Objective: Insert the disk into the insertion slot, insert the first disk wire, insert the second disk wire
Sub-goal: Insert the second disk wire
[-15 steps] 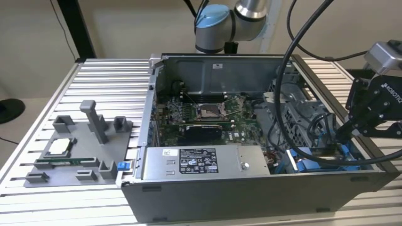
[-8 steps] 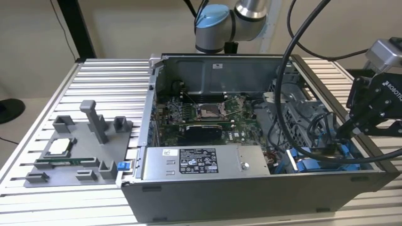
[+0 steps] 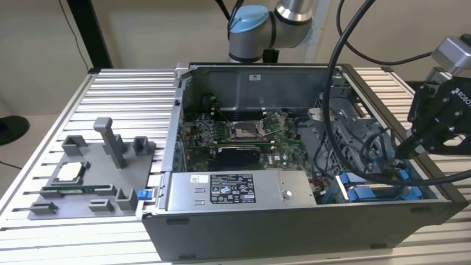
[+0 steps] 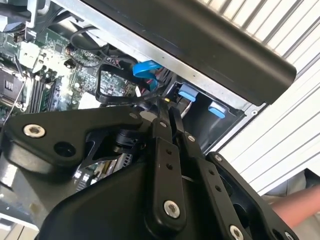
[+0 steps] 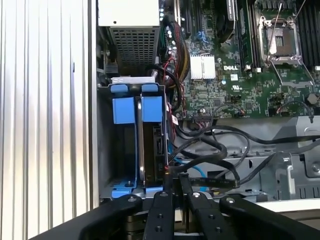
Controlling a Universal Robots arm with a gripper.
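- Your black gripper (image 5: 172,186) has its fingers clenched on a thin black cable (image 5: 210,159).
- Looped black wires crowd the grey metal, blue-fitted insertion slot (image 5: 131,135) at the open grey case's (image 3: 294,229) corner; the blue-framed silver-grey disk (image 5: 149,145) stands inside.

A silver tubular arm with a light-blue joint cap (image 3: 249,21) is seen in the exterior view, trailed by thick black cables (image 3: 340,83). The matte black gripper (image 4: 167,107) is built of flat linkage bars fastened with silver screws (image 4: 171,209).
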